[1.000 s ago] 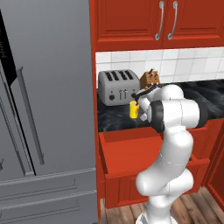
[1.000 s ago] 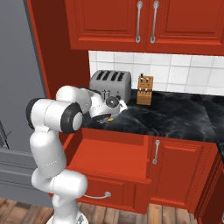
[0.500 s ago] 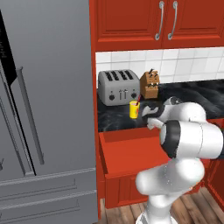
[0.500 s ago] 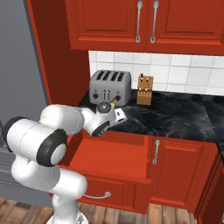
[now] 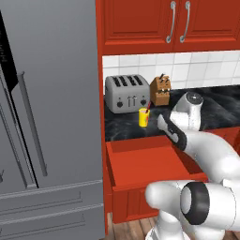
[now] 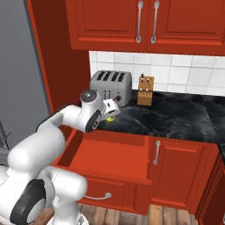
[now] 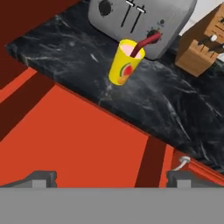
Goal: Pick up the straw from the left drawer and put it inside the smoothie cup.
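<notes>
Straw (image 7: 142, 45) already stands in the smoothie cup (image 7: 124, 64), tilted toward the toaster (image 5: 124, 93).

Left drawer (image 5: 145, 165) is pulled out, its red floor bare; the cup sits on the dark surface (image 6: 176, 115) just past it, the knife block (image 5: 160, 90) further right. The pincer (image 7: 112, 178), released and holding nothing, hangs over the drawer, near of the cup.

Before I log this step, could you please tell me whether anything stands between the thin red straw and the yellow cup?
Nothing does: the thin red straw already stands inside the small yellow smoothie cup on the black counter.
</notes>
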